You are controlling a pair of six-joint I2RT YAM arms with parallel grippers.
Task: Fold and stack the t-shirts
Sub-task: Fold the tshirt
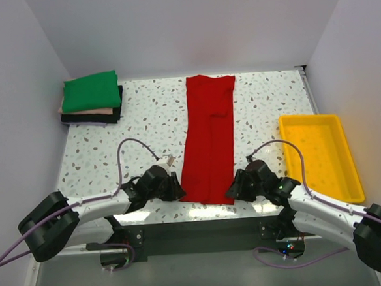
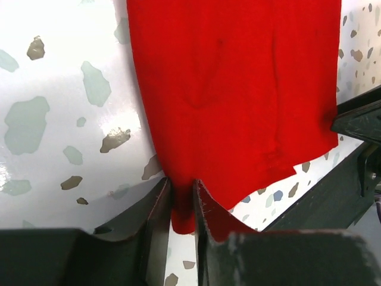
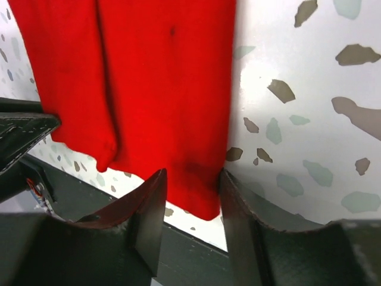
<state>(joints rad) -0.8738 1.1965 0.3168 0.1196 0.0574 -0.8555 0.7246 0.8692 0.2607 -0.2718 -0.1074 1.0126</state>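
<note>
The red t-shirt lies folded lengthwise into a long strip, running from the far middle of the table to its near edge. My left gripper is at the strip's near left corner. In the left wrist view the gripper has its jaws pinched on that corner of the red cloth. My right gripper is at the near right corner. In the right wrist view it stands open, its jaws astride the corner of the red cloth. Folded shirts are stacked far left, the green one on top of pale pink and black ones.
A yellow plastic tray sits at the right side of the table. The speckled tabletop ends at a dark near edge just behind both grippers. White walls close in the left, far and right sides.
</note>
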